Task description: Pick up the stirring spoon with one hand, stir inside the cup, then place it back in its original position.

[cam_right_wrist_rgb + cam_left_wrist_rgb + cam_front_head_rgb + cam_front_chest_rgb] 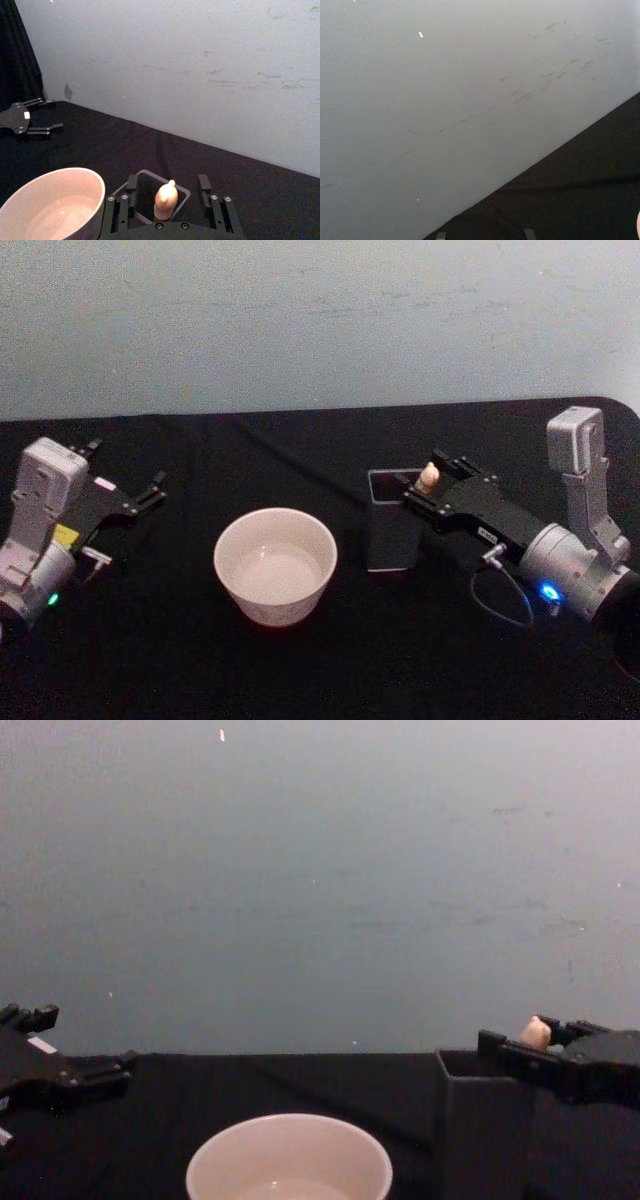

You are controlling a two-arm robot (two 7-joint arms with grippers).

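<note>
I'm seeing the cream cup sitting mid-table, with the dark square holder just right of it. The right gripper is hovering spread, straddling the stirring spoon knob in the holder. The left gripper is sitting far left, spread. I'm judging that closing off-centre could tip the holder.

Dim, even light is falling over the scene, and the pale wall is catching most of it. The black surface is swallowing nearly all detail, so shadows on it are barely registering. The cup is standing out as the brightest thing, with what seems to be a faint shadow gathering along its inner wall. Small indicator lights are glowing blue on the right arm and green on the left arm. Fine grain is speckling the wall in the left wrist view.
</note>
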